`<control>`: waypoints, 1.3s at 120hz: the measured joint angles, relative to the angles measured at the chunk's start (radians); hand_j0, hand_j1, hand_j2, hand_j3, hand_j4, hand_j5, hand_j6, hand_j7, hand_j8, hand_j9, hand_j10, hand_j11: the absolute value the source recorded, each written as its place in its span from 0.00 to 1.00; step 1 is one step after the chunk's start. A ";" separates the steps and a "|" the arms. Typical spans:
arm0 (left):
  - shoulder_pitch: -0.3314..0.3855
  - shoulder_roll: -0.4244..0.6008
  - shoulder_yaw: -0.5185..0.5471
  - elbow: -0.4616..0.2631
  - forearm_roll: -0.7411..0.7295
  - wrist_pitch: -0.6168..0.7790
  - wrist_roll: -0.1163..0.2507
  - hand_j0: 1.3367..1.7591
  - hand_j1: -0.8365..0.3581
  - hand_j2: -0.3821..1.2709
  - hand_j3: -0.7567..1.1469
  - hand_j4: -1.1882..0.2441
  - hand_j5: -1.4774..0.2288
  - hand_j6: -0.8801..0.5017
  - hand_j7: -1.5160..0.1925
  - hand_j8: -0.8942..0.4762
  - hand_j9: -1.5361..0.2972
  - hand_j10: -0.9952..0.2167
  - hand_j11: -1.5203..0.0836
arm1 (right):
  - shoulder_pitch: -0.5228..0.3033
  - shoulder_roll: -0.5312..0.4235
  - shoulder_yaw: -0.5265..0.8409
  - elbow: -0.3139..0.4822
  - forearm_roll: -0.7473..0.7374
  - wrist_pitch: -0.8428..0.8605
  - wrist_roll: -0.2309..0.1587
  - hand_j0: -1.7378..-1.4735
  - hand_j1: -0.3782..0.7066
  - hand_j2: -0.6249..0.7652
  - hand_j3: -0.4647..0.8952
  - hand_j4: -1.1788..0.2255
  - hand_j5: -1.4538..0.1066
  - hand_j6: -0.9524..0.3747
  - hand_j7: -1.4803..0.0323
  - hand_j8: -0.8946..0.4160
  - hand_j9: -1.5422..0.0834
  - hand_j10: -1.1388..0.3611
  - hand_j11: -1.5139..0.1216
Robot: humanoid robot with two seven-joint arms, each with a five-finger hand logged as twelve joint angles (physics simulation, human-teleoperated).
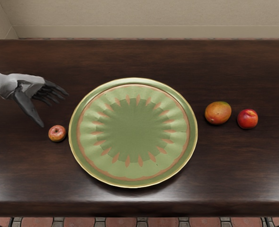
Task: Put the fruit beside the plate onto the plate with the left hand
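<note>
The dark bench [139, 56] carries a green plate [132, 132]. The left robot hand [29, 90] hovers left of it, fingers wide, holding nothing. A mango [218, 112] and a red fruit [247, 118] lie right. The small apple [57, 133] sits just beside the plate's left rim.

Open table [25, 165] lies left of, before and behind the small apple [57, 133]; the plate [82, 156] rim stands just beside it on the right. The path between it and the left hand [28, 90] is unobstructed, as is the plate surface.
</note>
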 joint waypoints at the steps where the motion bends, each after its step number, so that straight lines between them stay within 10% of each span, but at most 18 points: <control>1: -0.001 0.005 0.005 -0.010 0.007 0.006 0.001 0.76 0.75 0.26 0.40 0.66 0.68 0.46 0.70 0.47 0.66 0.62 0.75 | 0.000 0.000 0.000 0.000 0.000 0.000 0.000 0.30 0.06 0.45 0.34 0.82 0.91 0.69 0.95 0.66 0.92 0.74 0.90; 32: -0.013 0.058 0.113 -0.193 0.256 0.283 0.009 0.76 0.75 0.26 0.40 0.65 0.68 0.45 0.70 0.47 0.66 0.61 0.75 | 0.000 0.000 0.000 0.000 0.000 0.000 0.000 0.30 0.06 0.45 0.34 0.82 0.91 0.69 0.95 0.66 0.92 0.74 0.90; 44: -0.191 0.059 0.268 -0.233 0.289 0.438 0.017 0.76 0.75 0.26 0.40 0.65 0.68 0.45 0.70 0.47 0.66 0.61 0.75 | 0.000 0.000 0.000 0.000 0.000 0.000 0.000 0.30 0.06 0.45 0.34 0.82 0.91 0.69 0.95 0.66 0.92 0.74 0.90; 69: -0.322 0.066 0.535 -0.327 0.240 0.643 0.021 0.76 0.74 0.26 0.40 0.65 0.68 0.45 0.70 0.47 0.66 0.61 0.75 | 0.000 0.000 0.000 0.000 0.000 0.000 0.000 0.30 0.06 0.45 0.34 0.82 0.91 0.69 0.95 0.66 0.92 0.74 0.90; 156: -0.277 -0.054 0.696 -0.406 0.010 0.936 -0.007 0.76 0.74 0.26 0.40 0.65 0.67 0.45 0.69 0.47 0.66 0.61 0.74 | 0.000 0.000 0.000 0.000 0.000 0.000 0.000 0.30 0.06 0.45 0.34 0.82 0.91 0.69 0.95 0.66 0.92 0.74 0.90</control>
